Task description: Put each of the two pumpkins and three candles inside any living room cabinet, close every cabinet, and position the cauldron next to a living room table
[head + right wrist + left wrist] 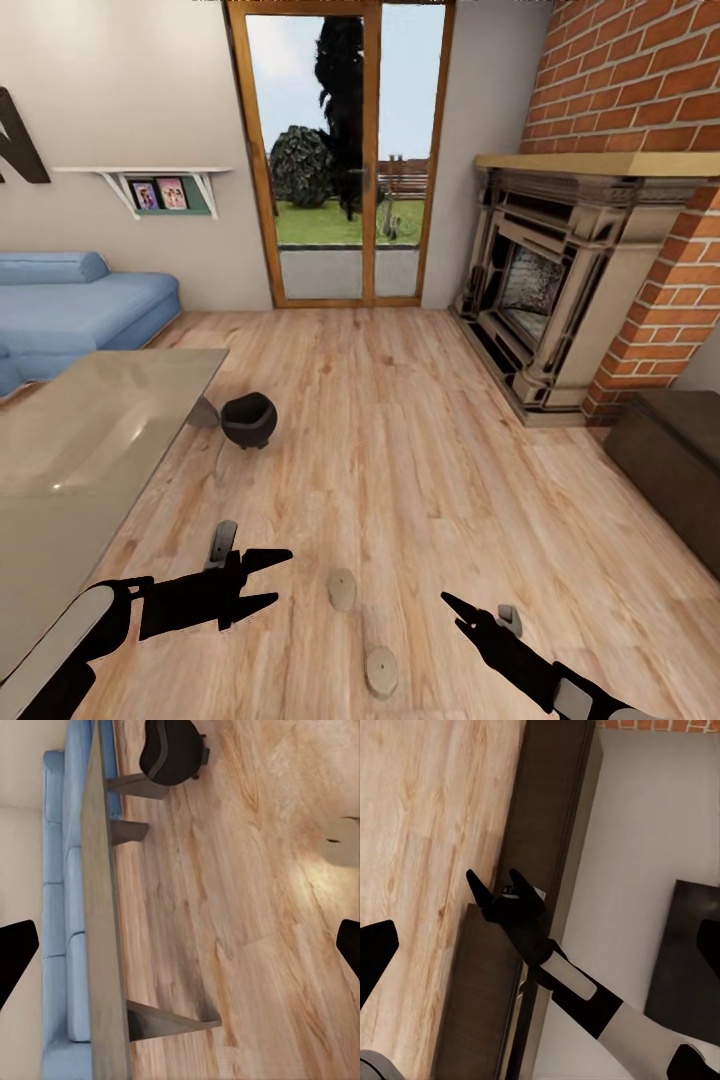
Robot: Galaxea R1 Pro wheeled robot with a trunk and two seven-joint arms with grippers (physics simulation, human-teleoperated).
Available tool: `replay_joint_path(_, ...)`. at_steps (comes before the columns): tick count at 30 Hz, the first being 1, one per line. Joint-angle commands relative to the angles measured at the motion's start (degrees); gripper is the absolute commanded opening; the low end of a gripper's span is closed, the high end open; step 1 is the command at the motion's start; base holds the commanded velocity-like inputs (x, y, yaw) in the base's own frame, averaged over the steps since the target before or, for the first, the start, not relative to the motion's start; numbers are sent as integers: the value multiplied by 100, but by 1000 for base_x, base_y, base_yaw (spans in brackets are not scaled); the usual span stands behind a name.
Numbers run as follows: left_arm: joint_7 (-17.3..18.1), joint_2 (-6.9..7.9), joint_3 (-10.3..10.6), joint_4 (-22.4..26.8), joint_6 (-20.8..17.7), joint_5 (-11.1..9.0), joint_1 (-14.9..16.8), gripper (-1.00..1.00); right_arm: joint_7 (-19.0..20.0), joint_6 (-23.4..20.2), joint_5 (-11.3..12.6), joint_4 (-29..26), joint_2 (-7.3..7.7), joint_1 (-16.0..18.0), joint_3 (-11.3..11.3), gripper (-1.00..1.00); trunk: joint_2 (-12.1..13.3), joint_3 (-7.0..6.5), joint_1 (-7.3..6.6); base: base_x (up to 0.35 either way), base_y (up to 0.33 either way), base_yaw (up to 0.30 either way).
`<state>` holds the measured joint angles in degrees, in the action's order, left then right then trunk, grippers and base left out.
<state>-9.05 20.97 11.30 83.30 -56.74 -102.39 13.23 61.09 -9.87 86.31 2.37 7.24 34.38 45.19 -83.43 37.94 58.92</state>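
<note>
Two pale candles (342,590) (381,672) lie on the wood floor between my arms; one candle (341,840) also appears in the right wrist view. My left gripper (280,575) hovers open and empty just left of them. To their right, my right gripper (465,610) (499,881) is open and empty too. The black cauldron (248,420) (172,750) stands on the floor right beside the glass table (90,440) (101,907), by one of its legs. The dark-brown cabinet (675,465) (547,810) sits against the right wall. The pumpkins are out of view.
A blue sofa (70,310) stands behind the table at left. The brick fireplace (545,290) fills the right wall and a glass patio door (345,160) is straight ahead. A small grey piece (510,620) pokes out behind my right gripper. Open plank floor lies in the middle.
</note>
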Motion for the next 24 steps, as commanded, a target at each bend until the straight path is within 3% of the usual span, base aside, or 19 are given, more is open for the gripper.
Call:
replay_joint_path(1, -53, 4, 8, 2, -4, -61, 4, 100, 34, -59, 61, 18, -3, 7, 43, 100, -3, -2, 2, 151, 194, -51)
replay_joint_path(14, -53, -5, 13, 0, -4, -62, 4, 100, 34, -50, 56, 18, -12, 7, 45, 100, -3, -116, 2, 23, 33, -41)
replay_joint_path(24, -53, -5, 13, 2, -4, -61, 4, 100, 30, -50, 53, 18, -28, 7, 44, 100, -3, -209, 2, 12, 125, 0)
